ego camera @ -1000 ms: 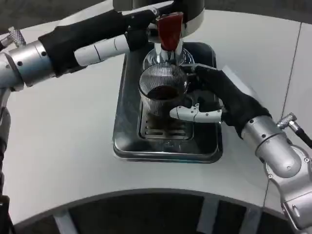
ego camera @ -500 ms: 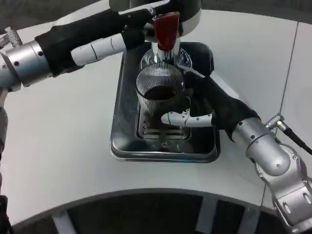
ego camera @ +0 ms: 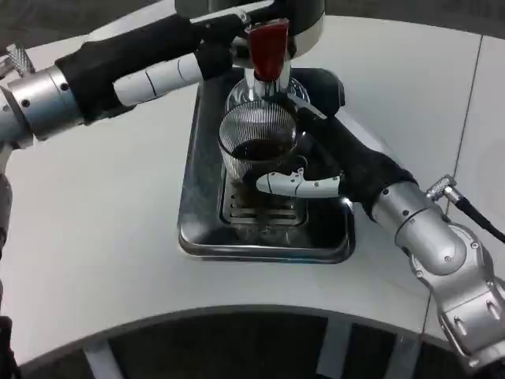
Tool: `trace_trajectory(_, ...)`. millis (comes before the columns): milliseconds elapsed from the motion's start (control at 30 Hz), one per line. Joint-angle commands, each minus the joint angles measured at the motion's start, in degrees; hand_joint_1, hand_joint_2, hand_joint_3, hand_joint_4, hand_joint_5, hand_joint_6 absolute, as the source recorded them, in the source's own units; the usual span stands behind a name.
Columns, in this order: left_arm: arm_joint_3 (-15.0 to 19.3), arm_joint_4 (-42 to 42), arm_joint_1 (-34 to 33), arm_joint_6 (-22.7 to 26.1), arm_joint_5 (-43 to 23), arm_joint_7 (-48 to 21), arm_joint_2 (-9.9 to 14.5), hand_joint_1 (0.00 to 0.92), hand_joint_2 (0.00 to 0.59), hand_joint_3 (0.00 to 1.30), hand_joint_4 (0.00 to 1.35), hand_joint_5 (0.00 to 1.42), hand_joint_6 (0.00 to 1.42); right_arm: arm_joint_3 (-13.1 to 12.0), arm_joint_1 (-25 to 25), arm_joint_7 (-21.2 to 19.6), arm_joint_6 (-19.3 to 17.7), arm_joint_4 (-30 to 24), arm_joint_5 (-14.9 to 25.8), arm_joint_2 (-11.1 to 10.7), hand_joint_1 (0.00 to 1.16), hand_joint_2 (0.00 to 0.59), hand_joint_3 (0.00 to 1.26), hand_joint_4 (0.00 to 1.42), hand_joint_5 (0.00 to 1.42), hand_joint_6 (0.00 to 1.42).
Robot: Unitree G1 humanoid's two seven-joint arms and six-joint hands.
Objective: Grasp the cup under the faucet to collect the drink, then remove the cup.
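Cup [ego camera: 259,146]: clear ribbed glass, upright on the grate [ego camera: 260,207] of the steel drip tray [ego camera: 197,213], directly under the faucet [ego camera: 264,83]. Dark liquid inside, level roughly mid-height.

Right hand [ego camera: 316,162]: open around the cup from the right side. A white finger [ego camera: 296,185] curls across the front of the cup low down, and the black-covered part of the hand sits against its right and rear wall. Reads as not gripping the cup.

Left hand [ego camera: 201,59]: reaches in from the left at the top, fingers up against the red tap lever [ego camera: 268,47]. Fingertips are dark and merge with the dispenser body [ego camera: 252,12], so cannot tell whether they're closed on the lever, just pressing it, or spread.

Drip tray sits on the white tabletop [ego camera: 95,205], centred in front of the robot, with the dispenser at its far edge. Right forearm [ego camera: 426,237] comes in from lower right, a cable [ego camera: 473,213] hanging off the wrist. Left forearm [ego camera: 39,99] comes in from upper left.
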Motion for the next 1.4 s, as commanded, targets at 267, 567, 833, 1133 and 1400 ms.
trace_trajectory(267,-0.15,2.54,4.22,2.22,2.93,0.84,3.69,0.0,0.109,0.08,0.03,0.19,0.14,0.72,-1.23,-2.35,-0.21,0.9,-0.88,2.19,0.74,0.174,0.24,0.26,0.25,0.12)
trace_trajectory(567,0.07,3.2,4.57,2.32,2.9,1.58,4.32,0.0,0.109,0.08,0.03,0.19,0.14,1.02,-0.71,-3.76,-0.53,1.13,-1.7,2.95,0.78,0.183,0.45,0.45,0.42,0.24)
trace_trajectory(833,0.21,3.59,4.58,2.36,2.93,2.21,4.52,0.0,0.109,0.08,0.03,0.19,0.14,0.97,-0.26,-4.86,-0.3,0.54,-2.21,2.6,0.82,0.206,0.54,0.57,0.52,0.39)
trace_trajectory(1133,0.63,3.2,4.95,2.25,2.65,1.99,4.48,0.0,0.109,0.08,0.03,0.19,0.14,0.76,1.45,-6.05,-0.54,-0.98,-2.51,2.41,0.89,0.224,0.6,0.66,0.69,0.61)
trace_trajectory(1400,3.07,1.83,5.63,6.14,-1.69,0.96,3.24,0.0,0.118,0.09,0.04,0.2,0.19,0.64,3.05,-6.76,-0.18,-3.17,-2.83,2.34,0.91,0.228,0.64,0.69,0.79,0.76)
